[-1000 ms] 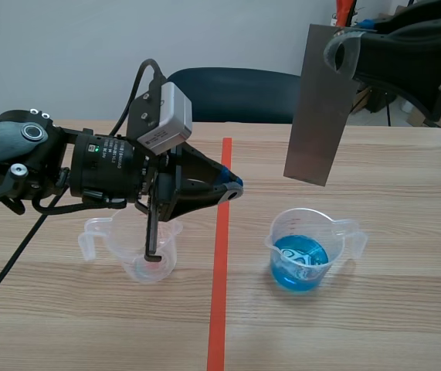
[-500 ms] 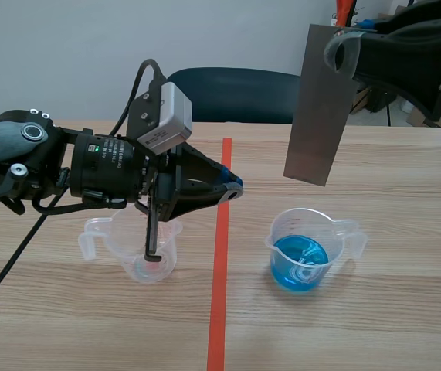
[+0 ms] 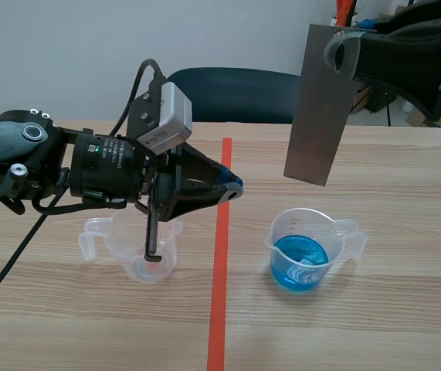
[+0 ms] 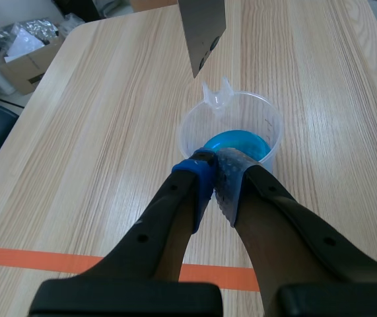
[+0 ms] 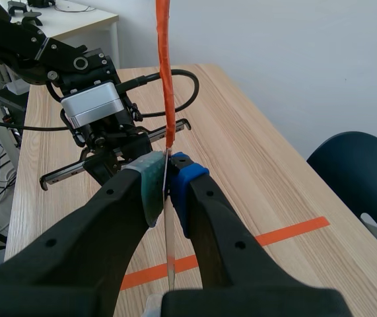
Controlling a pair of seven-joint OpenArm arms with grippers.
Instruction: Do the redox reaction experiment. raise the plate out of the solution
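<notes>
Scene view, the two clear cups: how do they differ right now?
The left cup shows no coloured liquid; the right cup holds blue solution. The left cup sits beneath the left arm, the right cup under the hanging plate. Both are clear, handled, upright.

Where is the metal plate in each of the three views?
Scene view: the metal plate hangs from the right claw, above the cup of blue solution.
Left wrist view: its lower end, beyond the cup.
Right wrist view: the plate edge-on between the claw's pads.
Shared landmark: the orange tape line.
</notes>
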